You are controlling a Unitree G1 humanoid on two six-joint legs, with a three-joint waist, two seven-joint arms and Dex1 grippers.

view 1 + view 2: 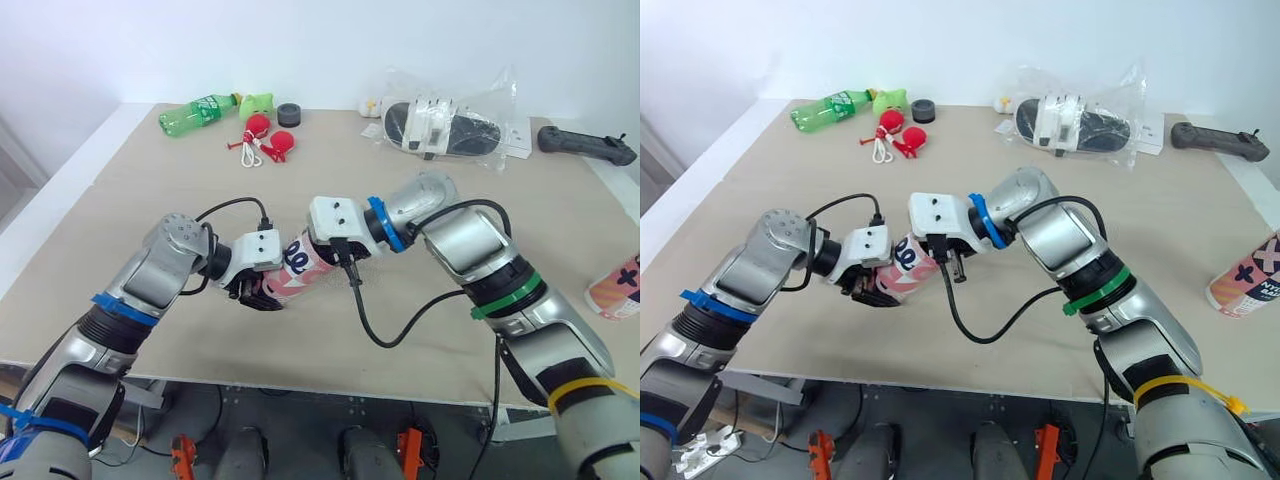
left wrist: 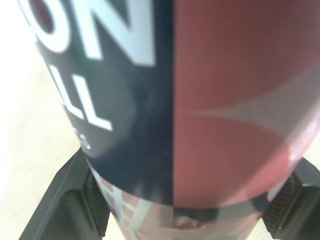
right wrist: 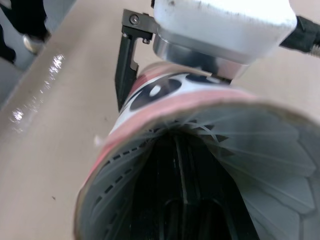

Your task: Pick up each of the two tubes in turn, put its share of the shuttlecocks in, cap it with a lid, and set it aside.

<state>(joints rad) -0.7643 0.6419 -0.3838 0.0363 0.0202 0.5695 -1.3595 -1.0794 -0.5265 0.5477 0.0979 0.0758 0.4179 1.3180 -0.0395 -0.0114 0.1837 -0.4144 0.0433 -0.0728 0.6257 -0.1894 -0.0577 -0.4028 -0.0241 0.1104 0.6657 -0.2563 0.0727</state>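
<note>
Left gripper clamps the pink tube; its long axis aims the open mouth, shuttlecocks inside, at the right gripper, nearer that end; closure there cannot be told.

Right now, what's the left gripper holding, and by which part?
The left gripper holds the pink tube, its fingers pressed on opposite sides of the tube's body, near the end away from the open mouth.

The near tube is at the table's front, the second tube far right.
</note>
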